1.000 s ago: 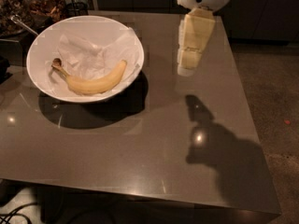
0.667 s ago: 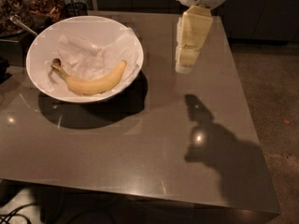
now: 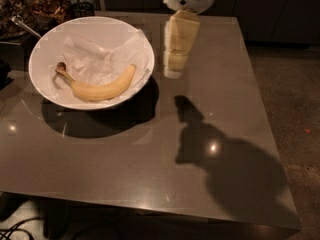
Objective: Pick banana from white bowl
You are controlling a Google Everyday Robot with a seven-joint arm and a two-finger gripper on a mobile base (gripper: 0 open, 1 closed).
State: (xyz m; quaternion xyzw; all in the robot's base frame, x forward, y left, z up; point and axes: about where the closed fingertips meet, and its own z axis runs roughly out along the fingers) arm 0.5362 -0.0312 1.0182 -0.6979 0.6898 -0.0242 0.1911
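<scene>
Resting on crumpled white paper (image 3: 95,59) inside the white bowl (image 3: 42,79), the banana (image 3: 102,89) points its dark stem to nine o'clock. The bowl sits at ten o'clock on a glossy grey-brown table (image 3: 150,174). At the bowl's three o'clock, clear of it, hangs the gripper (image 3: 172,71), open or closed impossible to say. Its shadow (image 3: 225,169) falls at five o'clock; speckled floor (image 3: 290,94) lies beyond.

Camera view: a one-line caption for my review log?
Claw hangs over the table beside the white bowl, banana lying inside on crumpled paper.
</scene>
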